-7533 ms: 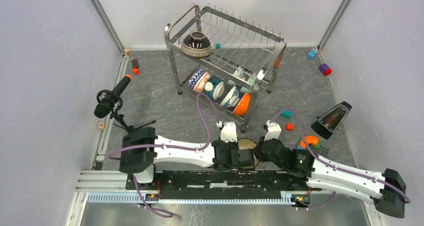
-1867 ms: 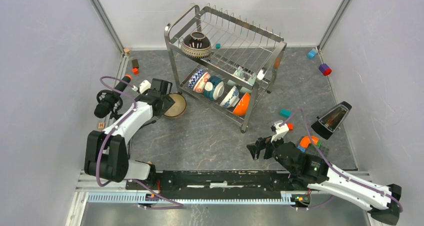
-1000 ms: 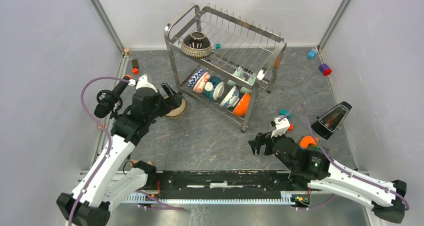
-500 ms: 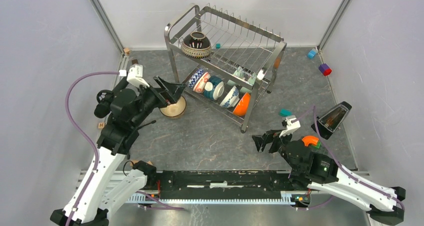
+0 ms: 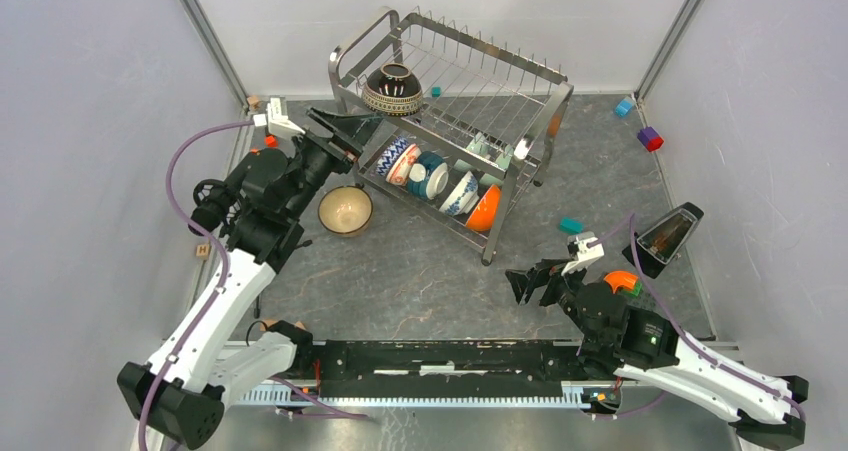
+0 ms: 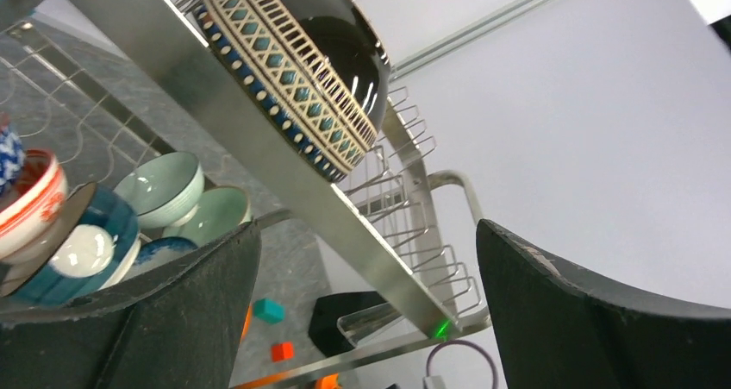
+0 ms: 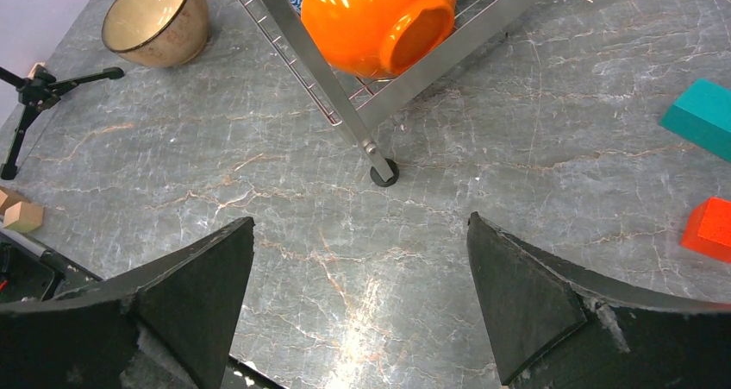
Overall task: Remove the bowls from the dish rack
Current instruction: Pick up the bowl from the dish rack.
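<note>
The dish rack (image 5: 450,131) stands at the back of the table. A dark patterned bowl (image 5: 391,89) lies upside down on its top tier, and several bowls lean in the lower tier, among them an orange one (image 5: 484,209). A brown bowl with a cream inside (image 5: 345,210) sits upright on the table left of the rack. My left gripper (image 5: 345,126) is open at the rack's left end; in its wrist view the dark bowl (image 6: 302,70) and the top rail (image 6: 259,147) are just ahead. My right gripper (image 5: 535,279) is open over bare table, facing the orange bowl (image 7: 379,18).
A microphone on a tripod (image 5: 225,196) stands at the left edge. A black wedge-shaped box (image 5: 662,239) sits at the right. Toy blocks lie about: teal (image 5: 571,226), blue (image 5: 624,106), purple and red (image 5: 650,138). Walls close in three sides.
My left gripper has risen from the brown bowl and swung back toward the rack's top tier; the bowl stays on the table. The right gripper has risen a little and opened.
</note>
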You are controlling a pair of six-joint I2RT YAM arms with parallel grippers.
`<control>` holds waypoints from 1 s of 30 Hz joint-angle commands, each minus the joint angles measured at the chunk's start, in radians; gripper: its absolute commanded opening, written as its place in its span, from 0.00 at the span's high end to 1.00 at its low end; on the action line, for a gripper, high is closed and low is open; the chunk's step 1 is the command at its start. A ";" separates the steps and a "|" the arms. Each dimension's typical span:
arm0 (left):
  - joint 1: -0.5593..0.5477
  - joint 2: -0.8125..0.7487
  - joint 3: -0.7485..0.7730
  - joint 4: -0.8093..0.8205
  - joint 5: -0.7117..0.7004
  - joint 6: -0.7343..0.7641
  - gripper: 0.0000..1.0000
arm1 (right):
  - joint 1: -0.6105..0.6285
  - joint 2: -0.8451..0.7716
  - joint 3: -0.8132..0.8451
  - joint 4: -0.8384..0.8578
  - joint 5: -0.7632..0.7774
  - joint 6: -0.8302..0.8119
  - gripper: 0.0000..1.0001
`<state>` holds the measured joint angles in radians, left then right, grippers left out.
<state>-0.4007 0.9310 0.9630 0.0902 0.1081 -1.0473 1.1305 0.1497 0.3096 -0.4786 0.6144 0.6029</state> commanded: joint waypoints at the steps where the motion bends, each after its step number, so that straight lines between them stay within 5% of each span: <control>1: 0.000 0.024 0.010 0.197 0.005 -0.139 0.00 | 0.002 -0.008 -0.004 0.027 0.011 -0.017 0.02; 30: 0.000 0.172 -0.072 0.442 -0.062 -0.260 0.05 | 0.003 -0.076 -0.016 0.027 -0.006 -0.029 0.02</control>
<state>-0.4007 1.0946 0.9031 0.4244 0.0742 -1.2530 1.1305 0.0841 0.2974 -0.4801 0.6029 0.5949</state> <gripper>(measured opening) 0.952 0.978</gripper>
